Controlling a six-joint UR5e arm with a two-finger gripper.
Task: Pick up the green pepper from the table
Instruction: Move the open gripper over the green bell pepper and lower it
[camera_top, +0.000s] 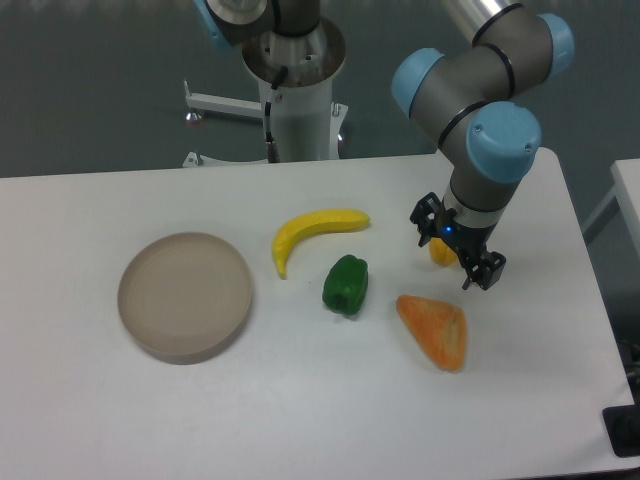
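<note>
The green pepper (345, 284) is small, glossy and dark green, and it rests on the white table (300, 400) just below the banana. My gripper (456, 256) hangs to its right, about a hand's width away, pointing down at the tabletop. Its two black fingers (424, 216) are spread apart, so it is open. A small yellow-orange object (441, 251) shows between and behind the fingers, mostly hidden by them. Whether the fingers touch it cannot be told.
A yellow banana (314, 233) lies above the pepper. An orange wedge-shaped item (434, 330) sits to the lower right. A round beige dish (186, 294) stands at the left. The arm's base column (296, 100) rises behind the table's far edge.
</note>
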